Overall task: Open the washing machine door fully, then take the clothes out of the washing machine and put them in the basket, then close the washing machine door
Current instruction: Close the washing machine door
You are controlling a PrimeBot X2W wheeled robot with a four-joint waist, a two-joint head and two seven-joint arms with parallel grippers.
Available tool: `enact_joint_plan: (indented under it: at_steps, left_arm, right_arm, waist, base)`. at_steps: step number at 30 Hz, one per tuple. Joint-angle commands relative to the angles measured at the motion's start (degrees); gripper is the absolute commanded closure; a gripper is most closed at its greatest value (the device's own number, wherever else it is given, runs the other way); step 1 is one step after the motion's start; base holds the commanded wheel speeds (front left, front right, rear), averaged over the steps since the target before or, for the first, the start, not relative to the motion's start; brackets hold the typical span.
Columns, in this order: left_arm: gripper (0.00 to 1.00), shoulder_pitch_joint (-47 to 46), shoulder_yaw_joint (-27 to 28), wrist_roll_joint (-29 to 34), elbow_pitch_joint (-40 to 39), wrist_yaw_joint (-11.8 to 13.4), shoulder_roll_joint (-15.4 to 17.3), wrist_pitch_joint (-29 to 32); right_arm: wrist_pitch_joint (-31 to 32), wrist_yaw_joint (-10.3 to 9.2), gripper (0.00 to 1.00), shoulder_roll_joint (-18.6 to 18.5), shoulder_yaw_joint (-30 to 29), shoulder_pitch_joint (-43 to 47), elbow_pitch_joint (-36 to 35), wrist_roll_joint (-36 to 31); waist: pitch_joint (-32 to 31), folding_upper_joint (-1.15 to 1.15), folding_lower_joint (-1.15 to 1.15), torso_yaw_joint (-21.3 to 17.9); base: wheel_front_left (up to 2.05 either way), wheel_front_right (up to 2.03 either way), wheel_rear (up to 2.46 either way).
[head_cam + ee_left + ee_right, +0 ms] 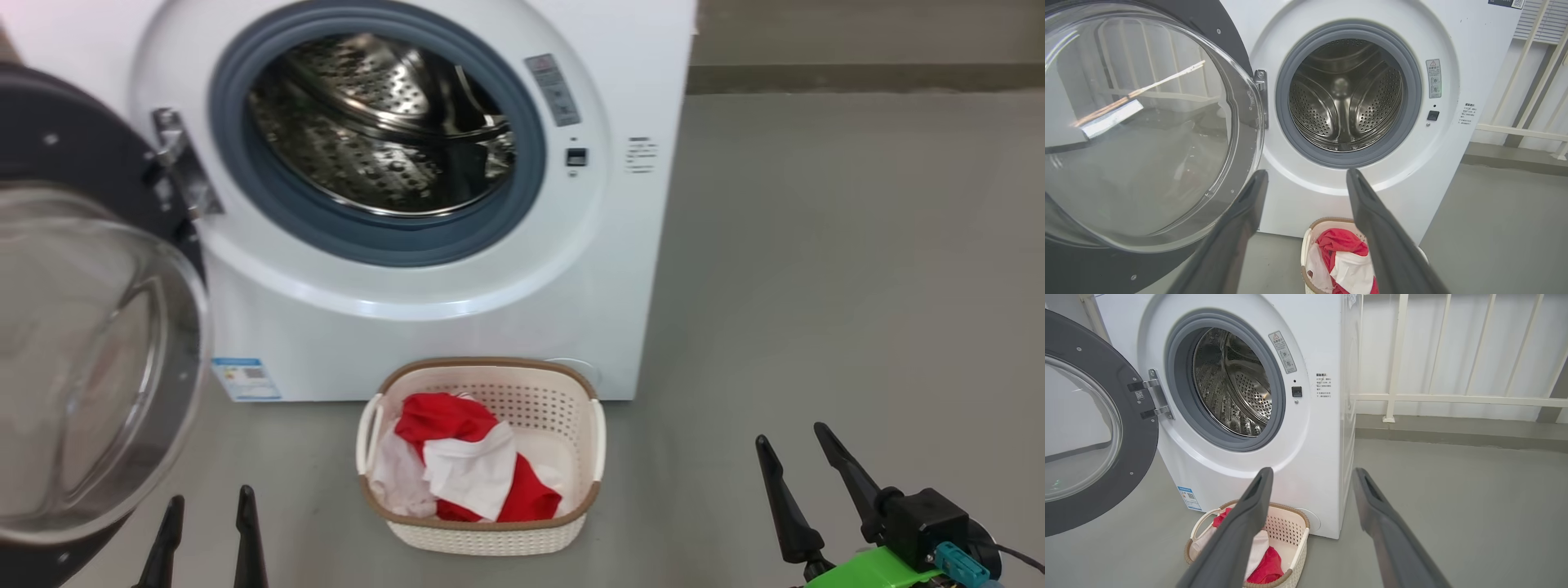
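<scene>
The white washing machine (pixel 457 327) stands with its door (pixel 90 351) swung wide to the left, glass bowl facing out. Its steel drum (pixel 384 122) looks bare inside. Red and white clothes (pixel 465 469) lie in the cream basket (pixel 482 371) on the floor just before the machine. My left gripper (pixel 208 510) is open at the lower left, close beside the door's rim, with nothing between its fingers. My right gripper (pixel 796 441) is open at the lower right, well right of the basket. The door (pixel 1143 126) and the clothes (pixel 1343 257) also show in the left wrist view.
Grey floor (pixel 857 286) stretches to the right of the machine. A white railing (pixel 1453 398) and a pale wall stand behind on the right. The open door (pixel 1086 428) juts out on the left.
</scene>
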Motion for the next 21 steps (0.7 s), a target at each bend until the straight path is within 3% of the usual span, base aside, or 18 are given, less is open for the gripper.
enact_joint_plan:
  at_steps: [1, 11, 21]
  left_arm:
    - [0.00, -0.3, 1.5, 0.8, -1.9, 0.7, 0.5, -0.7]
    - [0.00, 0.1, 1.5, 1.4, -2.1, 0.8, 1.5, -0.6]
    - [0.00, 0.3, 1.1, 1.5, -3.6, 1.4, 2.0, 0.4]
  right_arm:
    - [-0.4, 0.28, 0.00, -0.3, 1.4, -1.6, -1.2, 0.6]
    - [-0.4, 0.28, 0.00, -0.2, 2.5, -1.8, -1.0, 1.6]
    - [-0.4, 0.28, 0.00, -0.2, 3.6, -2.2, -1.4, 2.5]
  waist:
    - [-0.4, 0.00, 0.00, 3.5]
    - [-1.6, 0.00, 0.00, 11.9]
    - [-1.5, 0.00, 0.00, 17.6]
  base:
    - [0.00, 0.00, 0.00]
    - [0.00, 0.00, 0.00]
    - [0.00, 0.00, 0.00]
